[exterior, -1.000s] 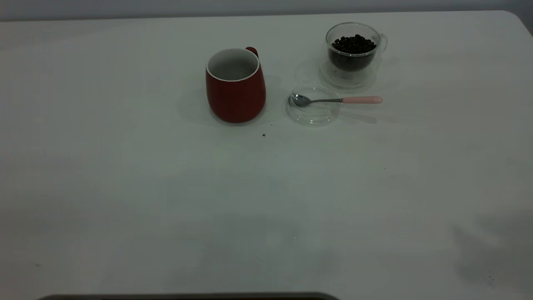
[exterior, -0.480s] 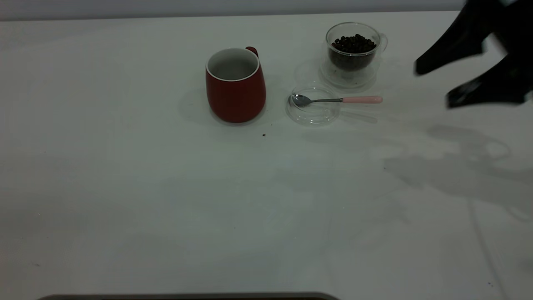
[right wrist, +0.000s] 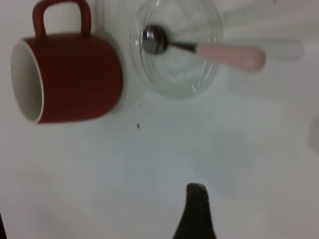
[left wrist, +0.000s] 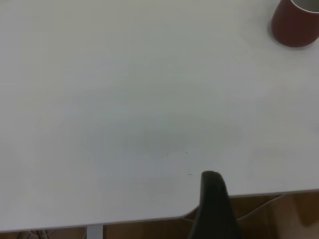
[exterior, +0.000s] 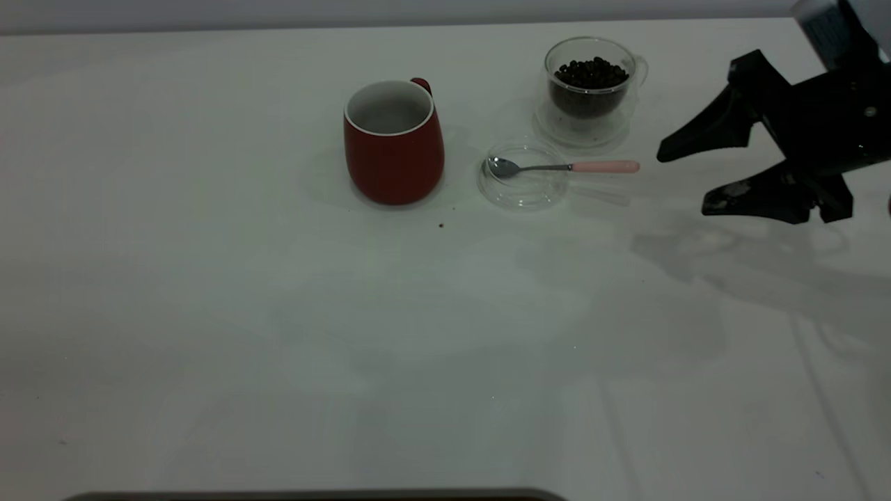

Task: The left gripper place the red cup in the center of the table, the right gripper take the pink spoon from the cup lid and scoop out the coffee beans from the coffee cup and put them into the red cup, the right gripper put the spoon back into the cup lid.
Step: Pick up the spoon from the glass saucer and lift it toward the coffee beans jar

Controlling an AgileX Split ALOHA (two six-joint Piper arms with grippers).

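Observation:
The red cup (exterior: pixel 394 149) stands upright near the table's (exterior: pixel 278 313) middle back, white inside, with nothing showing in it. To its right the pink spoon (exterior: pixel 604 167) lies with its bowl in the cup lid (exterior: pixel 523 193) and its handle sticking out to the right. Behind them the coffee cup (exterior: pixel 588 104) holds coffee beans (exterior: pixel 590 73). My right gripper (exterior: pixel 686 179) is open and empty, just right of the spoon's handle and apart from it. The right wrist view shows the red cup (right wrist: pixel 75 77), the lid (right wrist: pixel 174 82) and the spoon (right wrist: pixel 229 55). My left gripper is parked off the table's edge, with one finger (left wrist: pixel 213 199) in its wrist view.
A small dark speck (exterior: pixel 440 225) lies in front of the red cup. The right arm casts a shadow on the table's right side. The left wrist view shows the table's near edge (left wrist: pixel 149 217) and the red cup (left wrist: pixel 295 25) far off.
My right gripper came in from the right and has moved lower and closer to the spoon's handle. The cups, lid and spoon have not moved.

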